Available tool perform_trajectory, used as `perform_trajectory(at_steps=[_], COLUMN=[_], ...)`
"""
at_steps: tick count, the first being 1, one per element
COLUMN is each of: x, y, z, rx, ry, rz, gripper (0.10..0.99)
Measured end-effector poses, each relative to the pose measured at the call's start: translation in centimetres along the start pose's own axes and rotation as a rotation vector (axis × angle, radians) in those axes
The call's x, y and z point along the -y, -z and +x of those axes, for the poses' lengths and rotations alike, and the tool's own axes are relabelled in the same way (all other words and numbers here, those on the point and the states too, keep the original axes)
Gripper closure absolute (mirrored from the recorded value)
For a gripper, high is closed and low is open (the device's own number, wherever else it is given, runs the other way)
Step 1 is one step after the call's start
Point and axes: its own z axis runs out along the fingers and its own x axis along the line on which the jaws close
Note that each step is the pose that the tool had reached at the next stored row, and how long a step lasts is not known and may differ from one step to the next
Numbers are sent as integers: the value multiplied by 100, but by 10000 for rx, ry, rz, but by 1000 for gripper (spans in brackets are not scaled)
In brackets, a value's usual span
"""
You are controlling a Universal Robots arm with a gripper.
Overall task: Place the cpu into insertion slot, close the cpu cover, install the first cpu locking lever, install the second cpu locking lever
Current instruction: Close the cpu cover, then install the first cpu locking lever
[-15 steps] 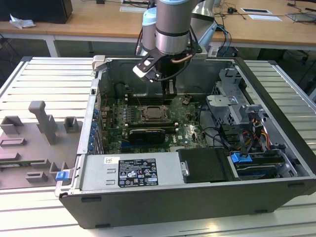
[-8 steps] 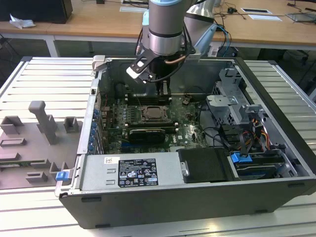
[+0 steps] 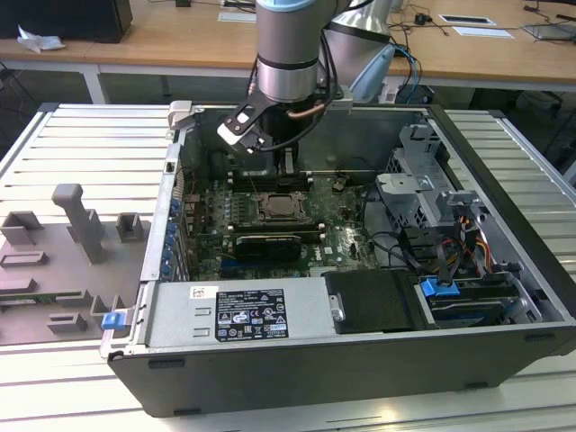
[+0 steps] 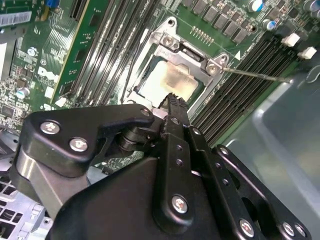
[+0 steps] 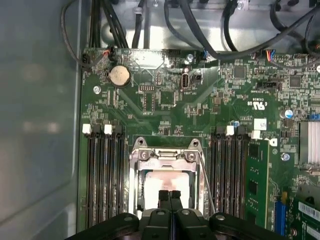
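Note:
The cpu (image 5: 167, 182) lies with its pale silver top up in the insertion slot (image 3: 284, 209) on the green board. The cpu cover (image 5: 165, 156) is a silver frame lying flat around the chip, and the cpu (image 4: 170, 82) shows through the cut-out of the cpu cover (image 4: 187, 50). A thin metal locking lever (image 4: 257, 75) reaches out from the socket corner over the memory slots. A second lever runs along one side of the socket. My gripper (image 5: 170, 196) hangs just above the chip, black fingers shut together on nothing. It is the gripper (image 4: 172, 100) over the socket edge, and the gripper (image 3: 286, 166) inside the case.
Long memory slots (image 5: 102, 175) flank the socket on both sides. A black card (image 3: 263, 245) lies nearer the camera in the exterior view, and a drive cage with cables (image 3: 432, 207) is at that view's right. Case walls (image 3: 171, 207) enclose the board. A grey fixture (image 3: 81, 225) stands outside.

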Motion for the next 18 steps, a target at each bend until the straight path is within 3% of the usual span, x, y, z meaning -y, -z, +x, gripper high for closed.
perform_trajectory(at_steps=[12,18], x=[42,38], y=[20,114], z=[1,1], rx=[0,1], ry=[0,-1], rz=[0,1], gripper=[980,980])
